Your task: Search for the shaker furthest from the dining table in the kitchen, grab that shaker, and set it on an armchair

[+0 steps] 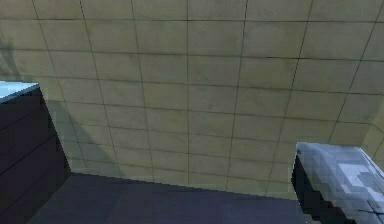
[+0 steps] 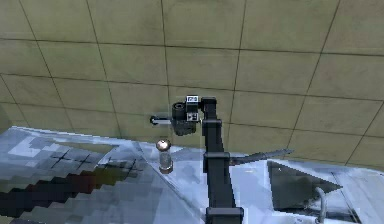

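We note a grey countertop point(image 2: 55, 150) at the arm side view's left. The shaker point(image 2: 165, 157) stands upright on it, long axis vertical. The gripper point(image 2: 157, 119) shows just above the shaker in the picture, fingers pointing left. We cannot tell whether it holds anything. A sink point(image 2: 300, 185) lies further right.

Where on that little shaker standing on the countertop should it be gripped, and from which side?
The shaker stands upright and alone on the counter, tiled wall behind. Probably grip its slim body mid-height, coming from the open near side.
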